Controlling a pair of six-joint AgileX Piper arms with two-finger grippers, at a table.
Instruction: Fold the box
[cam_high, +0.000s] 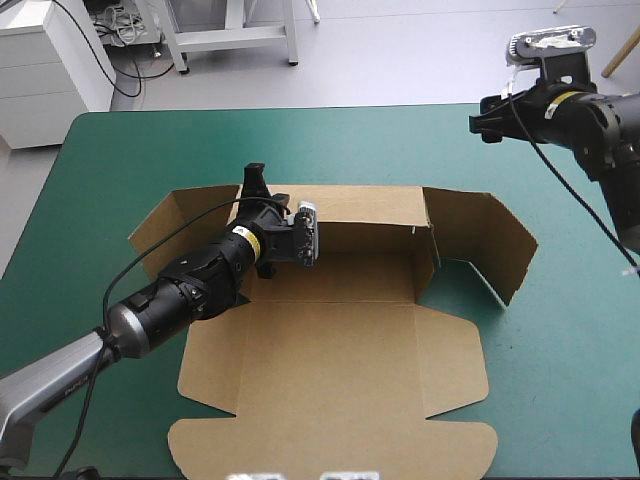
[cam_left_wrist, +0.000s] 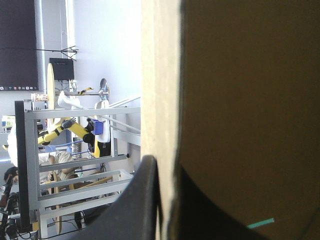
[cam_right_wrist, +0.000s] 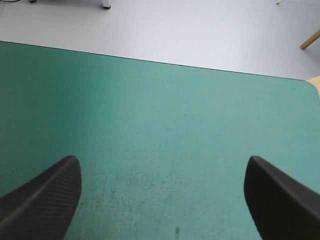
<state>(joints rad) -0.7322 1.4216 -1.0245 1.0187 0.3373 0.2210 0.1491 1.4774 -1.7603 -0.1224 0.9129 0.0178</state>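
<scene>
The brown box (cam_high: 340, 340) lies in the middle of the table, its big front panel flat. Its back wall (cam_high: 365, 210) is raised, and the right side flap (cam_high: 480, 240) and left side flap (cam_high: 175, 225) stand angled up. My left gripper (cam_high: 255, 178) is at the back wall's left end, shut on the board. In the left wrist view the board's pale edge (cam_left_wrist: 160, 75) runs up between the black fingers (cam_left_wrist: 147, 200) of that gripper (cam_left_wrist: 165, 167). My right gripper (cam_high: 487, 120) hangs open above the far right corner, apart from the box, over bare cover (cam_right_wrist: 162, 160).
Teal-green cover (cam_high: 400, 145) runs from the box's back wall to the table's far edge (cam_high: 300, 108). The right wrist view shows that far edge (cam_right_wrist: 160, 62) with grey floor beyond it. A strip of cover (cam_high: 570, 350) lies right of the box.
</scene>
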